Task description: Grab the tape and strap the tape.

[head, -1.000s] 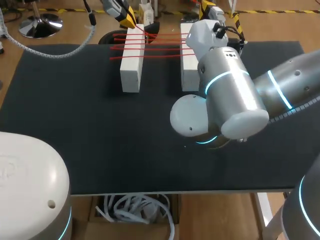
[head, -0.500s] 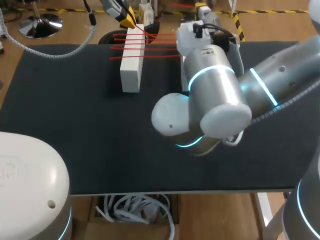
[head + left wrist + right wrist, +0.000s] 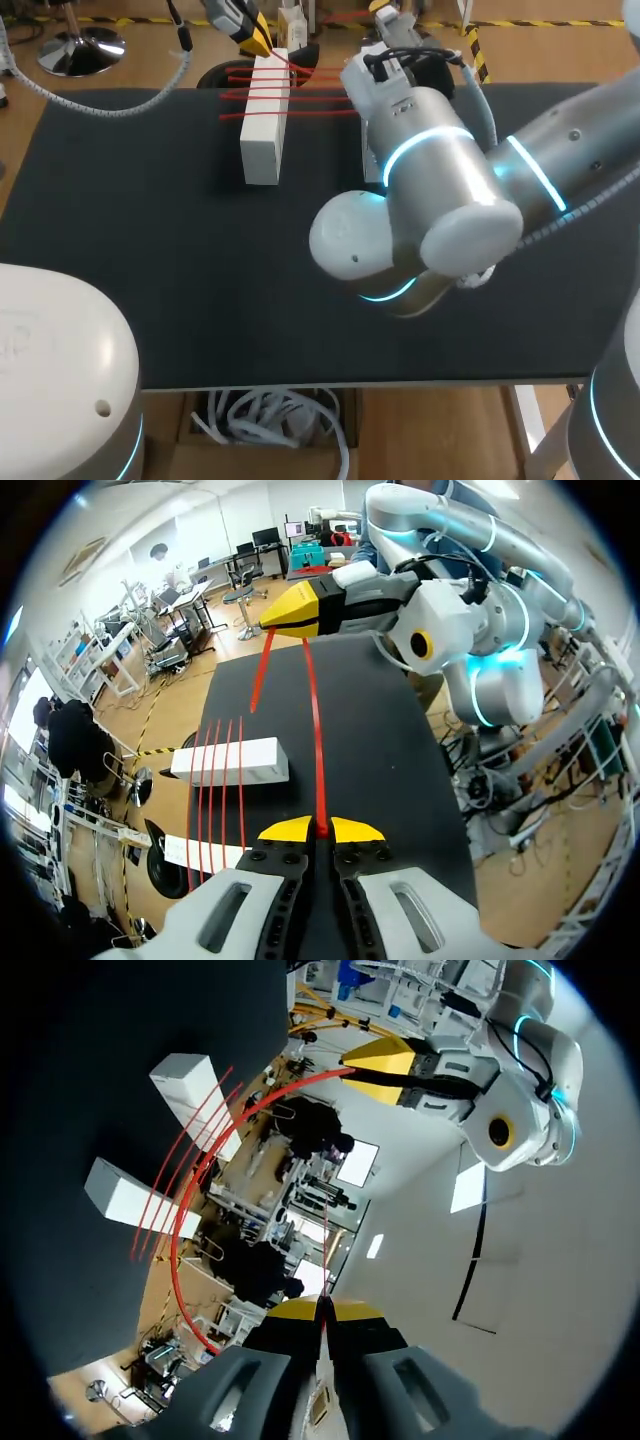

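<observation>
Two white blocks stand near the table's far edge, the left block (image 3: 262, 125) in full view and the right block (image 3: 370, 165) mostly hidden behind my right arm (image 3: 440, 200). Several strands of red tape (image 3: 310, 88) span them. My left gripper (image 3: 258, 42) is at the far end of the left block, shut on the tape (image 3: 318, 750). My right gripper (image 3: 385, 10) is beyond the right block, shut on the same tape (image 3: 195, 1185). In the left wrist view the tape runs from my left gripper (image 3: 320, 830) to the right gripper (image 3: 305, 605). In the right wrist view it curves from my right gripper (image 3: 325, 1308) to the left one (image 3: 385, 1068).
The black table mat (image 3: 150, 250) lies bare in front of the blocks. A grey hose (image 3: 110, 102) crosses the far left corner. My left arm's white base (image 3: 50, 370) fills the near left corner.
My right arm has swung left and towards the far edge, carrying its gripper and the tape past the right block and covering more of that block. The left gripper has stayed put.
</observation>
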Action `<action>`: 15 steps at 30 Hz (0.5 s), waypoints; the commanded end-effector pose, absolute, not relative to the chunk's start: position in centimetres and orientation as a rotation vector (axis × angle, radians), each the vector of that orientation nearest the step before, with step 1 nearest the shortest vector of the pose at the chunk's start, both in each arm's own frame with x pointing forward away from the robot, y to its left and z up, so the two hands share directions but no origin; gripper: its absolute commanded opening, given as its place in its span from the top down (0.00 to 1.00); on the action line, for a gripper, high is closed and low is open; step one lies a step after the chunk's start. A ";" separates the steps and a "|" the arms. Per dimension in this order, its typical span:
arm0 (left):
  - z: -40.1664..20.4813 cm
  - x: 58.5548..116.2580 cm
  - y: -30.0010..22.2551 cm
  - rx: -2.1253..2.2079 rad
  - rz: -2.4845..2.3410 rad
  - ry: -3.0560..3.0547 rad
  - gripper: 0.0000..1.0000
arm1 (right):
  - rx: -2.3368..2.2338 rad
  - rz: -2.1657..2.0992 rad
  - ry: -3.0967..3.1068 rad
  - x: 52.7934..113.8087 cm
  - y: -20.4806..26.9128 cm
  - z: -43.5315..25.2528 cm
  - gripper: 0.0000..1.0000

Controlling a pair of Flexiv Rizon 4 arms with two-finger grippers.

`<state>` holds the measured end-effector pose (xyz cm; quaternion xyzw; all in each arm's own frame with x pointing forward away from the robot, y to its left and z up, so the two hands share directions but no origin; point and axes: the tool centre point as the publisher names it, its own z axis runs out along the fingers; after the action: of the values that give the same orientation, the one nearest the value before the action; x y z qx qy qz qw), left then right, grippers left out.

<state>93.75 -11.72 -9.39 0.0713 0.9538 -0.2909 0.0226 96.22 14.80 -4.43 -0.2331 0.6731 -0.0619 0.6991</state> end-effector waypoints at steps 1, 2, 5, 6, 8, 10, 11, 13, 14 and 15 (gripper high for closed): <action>-9.3 93.8 -11.7 0.219 -0.895 2.958 1.00 | -0.621 -0.135 1.555 95.5 14.9 -2.8 1.00; -9.3 93.8 -11.7 0.219 -0.895 2.958 1.00 | -0.632 -0.163 1.557 95.3 15.0 -2.7 1.00; -9.3 93.8 -11.7 0.219 -0.895 2.958 1.00 | -0.631 -0.210 1.555 94.6 15.5 -2.3 1.00; -9.3 93.8 -11.7 0.219 -0.895 2.958 1.00 | -0.629 -0.219 1.559 94.4 15.6 -2.2 1.00; -9.3 93.8 -11.7 0.219 -0.895 2.958 1.00 | -0.620 -0.239 1.556 94.1 16.0 -2.1 1.00; -9.3 93.8 -11.7 0.219 -0.895 2.958 1.00 | -0.620 -0.259 1.546 93.8 16.6 -2.3 1.00; -9.3 93.8 -11.7 0.219 -0.895 2.958 1.00 | -0.610 -0.262 1.536 93.7 16.9 -2.4 1.00; -9.3 93.8 -11.7 0.219 -0.895 2.958 1.00 | -0.615 -0.266 1.531 93.6 17.3 -2.5 1.00; -9.3 93.8 -11.7 0.219 -0.895 2.958 1.00 | -0.609 -0.257 1.519 93.6 17.6 -2.6 1.00; -9.3 93.8 -11.7 0.219 -0.895 2.958 1.00 | -0.612 -0.262 1.521 93.5 17.8 -2.6 1.00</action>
<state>93.76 -11.71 -9.39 0.0712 0.9538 -0.2909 0.0226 93.95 16.56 -2.39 -0.2874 0.6724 -0.0965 0.6752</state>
